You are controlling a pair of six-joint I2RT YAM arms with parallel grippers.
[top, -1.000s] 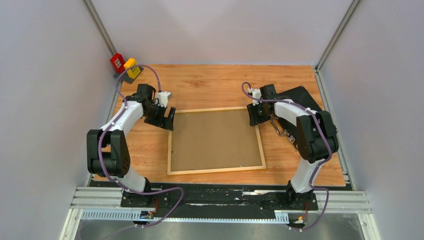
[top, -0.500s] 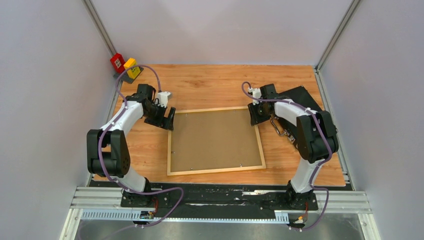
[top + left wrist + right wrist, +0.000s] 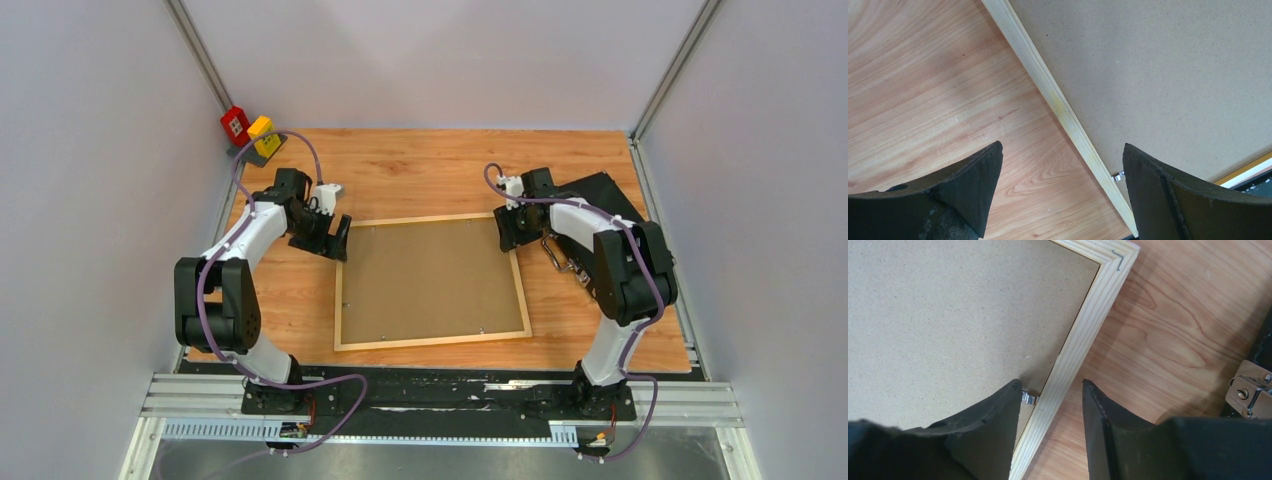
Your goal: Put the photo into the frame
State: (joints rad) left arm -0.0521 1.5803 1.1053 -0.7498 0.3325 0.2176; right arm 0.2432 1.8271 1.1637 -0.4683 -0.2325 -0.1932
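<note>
Nearest your arm bases, the frame (image 3: 430, 341) lies flat and face down in the middle of the table (image 3: 440, 165). Its pale wood back is up and a brown hardboard backing panel (image 3: 430, 275) is seated inside the rails. The photo shows in no view, and you cannot tell whether it sits under that panel or elsewhere.

Further out, both arms work the far corners. The left gripper (image 3: 1062, 150) hangs over the left rail near the far-left corner with its jaws spread wide. One finger is over the table and the other over the panel, and neither is gripping anything. The right gripper (image 3: 1051, 385) straddles the right rail near the far-right corner. Its jaws are partly spread, with daylight on both sides of the wood, and the inner finger is against a small metal retaining tab (image 3: 1029, 398).

Beyond the right arm sits a black case (image 3: 600, 195). A red and yellow switch box (image 3: 250, 130) stands at the far-left corner.

Handling judgement: the frame looks light and stiff, with thin rails and a breakable pane beneath. Take hold across a rail close to a corner, never on the panel face. The tabs are small and likely to slip off a fingertip. Treat the print as limp paper that creases, and lift it by an edge.
</note>
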